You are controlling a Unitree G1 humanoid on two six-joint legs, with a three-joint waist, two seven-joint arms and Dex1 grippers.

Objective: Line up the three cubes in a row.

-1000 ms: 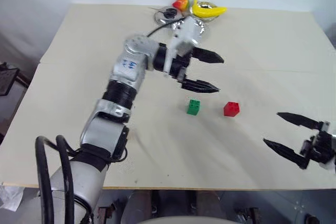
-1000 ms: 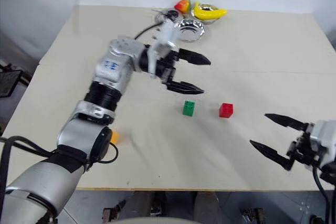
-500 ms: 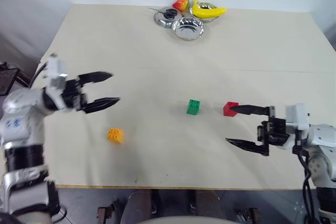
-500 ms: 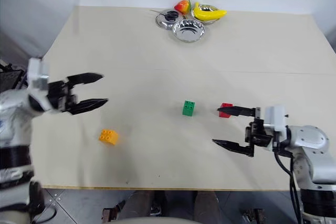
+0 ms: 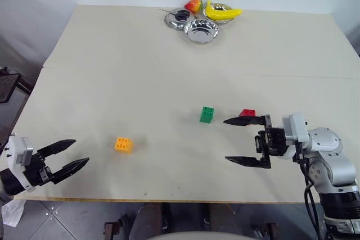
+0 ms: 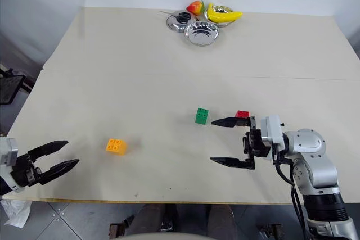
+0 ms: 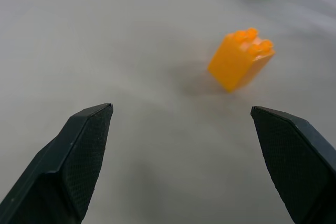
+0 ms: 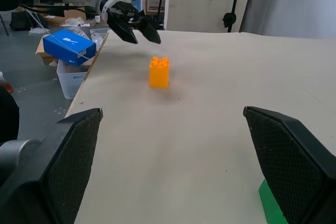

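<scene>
Grippers come first along the near edge of the pale worktop (image 5: 112, 60). The left gripper (image 5: 67, 155) hangs at the near left corner with its two black fingers spread apart and nothing between them, aimed across the surface toward the orange cube (image 5: 123, 144). The right gripper (image 5: 239, 140) sits near the right front, pointing leftward, its fingers also spread wide and holding nothing; the farther fingertip lies just in front of the red cube (image 5: 247, 113), and whether it touches cannot be told.

The orange cube is a small plastic toy brick with four round studs on top, standing upright on the near left part of the worktop, well apart from the other two. In the left wrist view it appears taller than wide, with glossy sides.

Farther in, near the middle, the green cube (image 5: 207, 114) stands upright with dark-looking studs on top. The red cube is just to its right, partly hidden by the right gripper's finger, with a gap between the two bricks.

At the far edge sit a shiny metal bowl (image 5: 201, 30), a second metal dish (image 5: 178, 16), a yellow banana (image 5: 223, 10) and a red-orange fruit (image 5: 193, 3).
</scene>
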